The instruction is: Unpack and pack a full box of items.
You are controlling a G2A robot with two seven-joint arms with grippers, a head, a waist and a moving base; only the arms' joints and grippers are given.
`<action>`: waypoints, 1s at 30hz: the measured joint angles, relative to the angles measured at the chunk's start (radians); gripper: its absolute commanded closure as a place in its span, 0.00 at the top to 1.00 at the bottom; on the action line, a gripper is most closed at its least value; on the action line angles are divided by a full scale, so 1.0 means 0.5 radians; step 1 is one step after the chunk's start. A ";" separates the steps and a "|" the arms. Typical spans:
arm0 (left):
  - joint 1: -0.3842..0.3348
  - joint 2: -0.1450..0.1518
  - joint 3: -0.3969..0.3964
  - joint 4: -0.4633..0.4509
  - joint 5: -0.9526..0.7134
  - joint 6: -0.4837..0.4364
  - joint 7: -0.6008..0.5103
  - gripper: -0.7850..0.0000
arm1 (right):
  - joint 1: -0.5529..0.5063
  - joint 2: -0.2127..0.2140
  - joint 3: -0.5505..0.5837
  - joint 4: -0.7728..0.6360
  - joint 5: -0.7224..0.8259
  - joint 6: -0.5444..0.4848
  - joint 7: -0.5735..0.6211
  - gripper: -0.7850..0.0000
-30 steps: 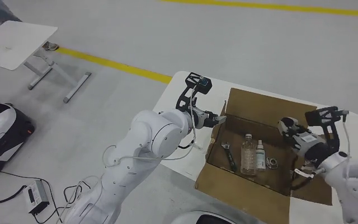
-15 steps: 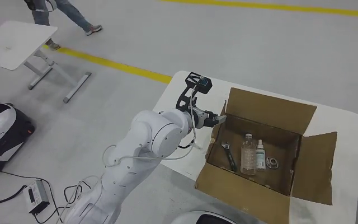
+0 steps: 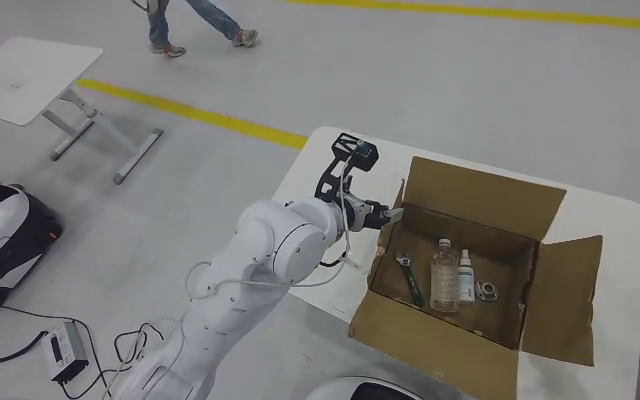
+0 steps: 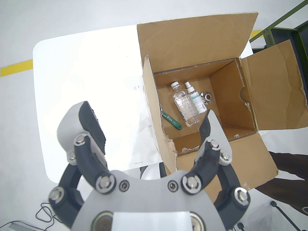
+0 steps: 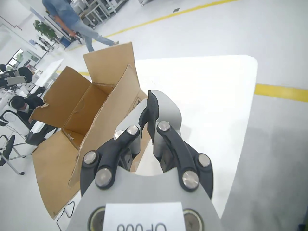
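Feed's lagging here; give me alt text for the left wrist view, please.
The open left gripper hovers at the edge of an open cardboard box on a white table. On the box floor lie a clear bottle, a small spray bottle, a metal fitting and a green-handled wrench.

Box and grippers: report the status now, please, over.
Left gripper open, near a side wall of the box. Right gripper shut, empty, outside the box. Box open; bottle, spray bottle, wrench, metal fitting inside.

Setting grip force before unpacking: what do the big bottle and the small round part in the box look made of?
Big bottle: probably thin clear plastic, glossy; the box floor shows through it. Round part: likely bare metal, silvery and shiny.
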 measured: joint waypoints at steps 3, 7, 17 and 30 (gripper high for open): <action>0.035 0.002 -0.005 0.012 0.017 -0.021 0.034 0.00 | 0.052 0.003 -0.114 0.022 -0.061 0.015 0.009 0.00; 0.067 0.005 -0.012 0.020 0.046 -0.031 0.049 0.00 | 0.107 0.008 -0.205 0.039 -0.135 0.038 0.013 0.00; 0.106 0.006 -0.008 0.039 0.117 -0.051 0.056 0.00 | 0.143 0.018 -0.250 0.044 -0.174 0.072 0.027 0.00; 0.106 0.006 -0.008 0.038 0.117 -0.052 0.054 0.00 | 0.143 0.017 -0.250 0.044 -0.173 0.071 0.027 0.00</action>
